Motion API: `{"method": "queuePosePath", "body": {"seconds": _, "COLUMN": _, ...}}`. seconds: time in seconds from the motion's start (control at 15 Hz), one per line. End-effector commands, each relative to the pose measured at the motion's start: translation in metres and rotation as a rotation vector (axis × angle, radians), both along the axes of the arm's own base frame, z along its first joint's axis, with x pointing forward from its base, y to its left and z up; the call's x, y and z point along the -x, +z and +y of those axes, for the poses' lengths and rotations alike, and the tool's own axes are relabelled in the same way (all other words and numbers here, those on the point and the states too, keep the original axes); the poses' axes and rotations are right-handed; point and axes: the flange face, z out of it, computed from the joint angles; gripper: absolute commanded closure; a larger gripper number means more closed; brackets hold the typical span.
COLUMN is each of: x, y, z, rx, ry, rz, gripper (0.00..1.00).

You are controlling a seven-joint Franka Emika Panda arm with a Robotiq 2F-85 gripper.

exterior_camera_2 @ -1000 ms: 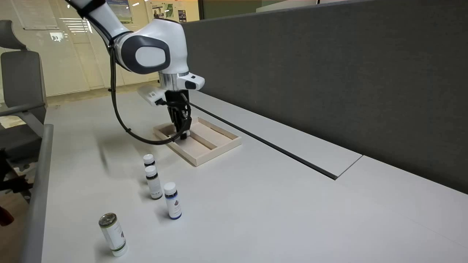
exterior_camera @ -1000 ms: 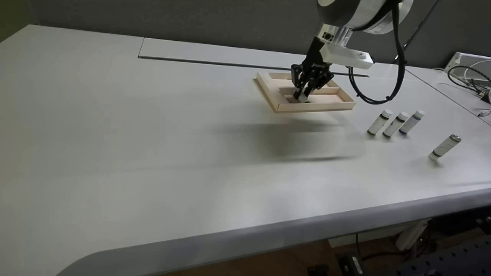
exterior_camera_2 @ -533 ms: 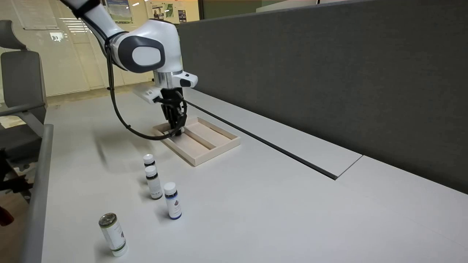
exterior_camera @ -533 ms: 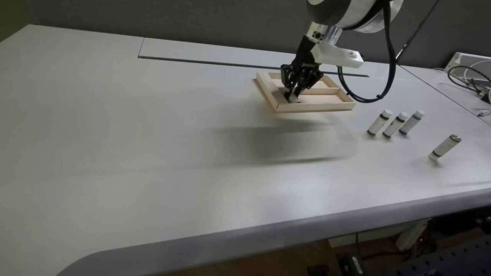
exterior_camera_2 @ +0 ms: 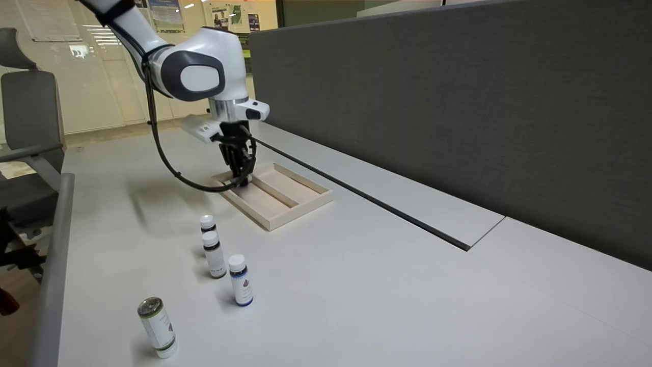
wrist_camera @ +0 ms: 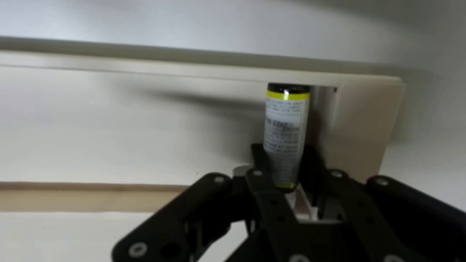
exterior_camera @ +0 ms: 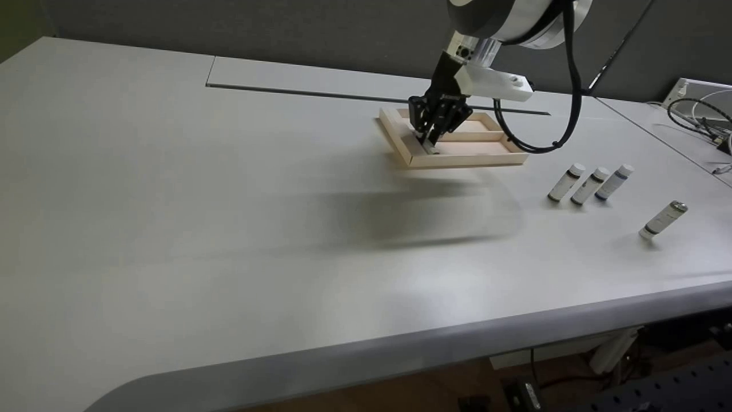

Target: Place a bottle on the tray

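A small white-labelled bottle (wrist_camera: pixel 285 134) with yellow bands and a dark end sits between the black fingers (wrist_camera: pixel 259 154) of my gripper (wrist_camera: pixel 285 160), which is shut on it. In an exterior view the bottle's pale end (exterior_camera: pixel 430 149) shows low inside the wooden tray (exterior_camera: pixel 469 161). It lies within the long compartment, close beside the tray's end wall (wrist_camera: pixel 364 123); whether it rests on the tray floor I cannot tell. My gripper (exterior_camera_2: pixel 242 179) reaches down into that same compartment in both exterior views, and a cable partly covers it there.
Three white-capped bottles stand on the table: the one nearest the tray, partly hidden, and two others. A further bottle (exterior_camera_2: pixel 158 326) stands cap down near the table edge (exterior_camera_2: pixel 53 265). A divider (exterior_camera: pixel 472 136) splits the tray.
My gripper, with the bottle in it, has moved along the compartment to the tray's end wall, leftward in both exterior views. The tray has shifted slightly the same way. The standing bottles are unmoved.
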Motion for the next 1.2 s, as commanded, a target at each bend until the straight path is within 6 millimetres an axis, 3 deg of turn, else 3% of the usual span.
{"method": "queuePosePath", "body": {"seconds": 0.0, "x": 0.001, "y": 0.002, "z": 0.003, "rx": -0.01, "ry": -0.012, "rz": -0.004, "gripper": 0.66}}
{"method": "queuePosePath", "body": {"seconds": 0.07, "x": 0.001, "y": 0.004, "z": 0.003, "rx": -0.014, "ry": -0.019, "rz": -0.004, "gripper": 0.46}}
{"method": "queuePosePath", "body": {"seconds": 0.53, "x": 0.001, "y": 0.028, "z": 0.0, "rx": -0.057, "ry": -0.035, "rz": -0.016, "gripper": 0.02}}
{"method": "queuePosePath", "body": {"seconds": 0.87, "x": 0.002, "y": 0.05, "z": -0.002, "rx": -0.093, "ry": -0.058, "rz": -0.011, "gripper": 0.0}}
{"method": "queuePosePath", "body": {"seconds": 1.13, "x": 0.004, "y": 0.08, "z": -0.017, "rx": -0.101, "ry": -0.102, "rz": 0.007, "gripper": 0.0}}
